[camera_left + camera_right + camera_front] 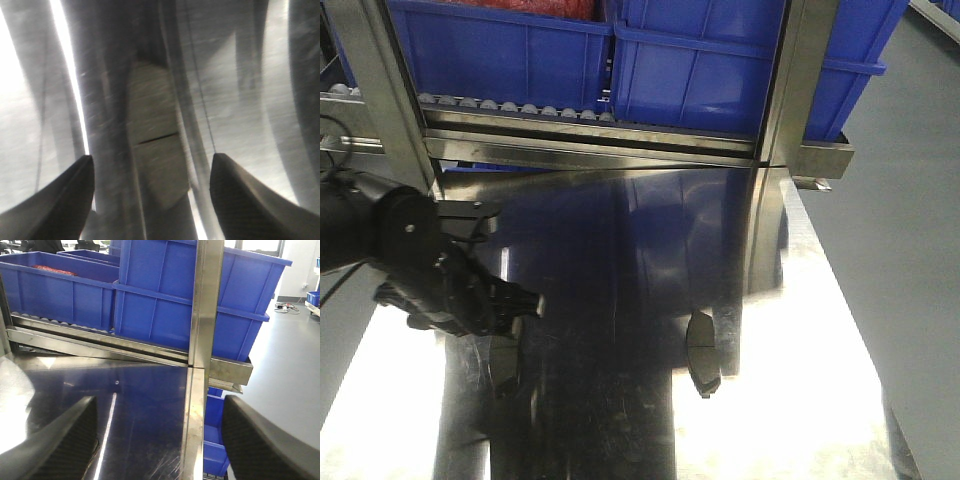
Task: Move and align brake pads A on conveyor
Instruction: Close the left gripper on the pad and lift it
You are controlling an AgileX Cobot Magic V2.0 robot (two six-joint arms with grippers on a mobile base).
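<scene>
The left arm [405,235], black, enters from the left edge of the front view, with its wrist angled down toward the lower centre-left. The left gripper [153,159] has its jaws spread wide, tips at the lower corners of its wrist view. The right gripper [159,400] has its jaws likewise parted wide, low in its frame.

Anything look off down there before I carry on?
Nothing looks spilled or damaged. One oddity: the brake pad under the open left gripper and the second pad, lying apart from it, both sit on the shiny steel table. A roller conveyor shows in the front view.
</scene>
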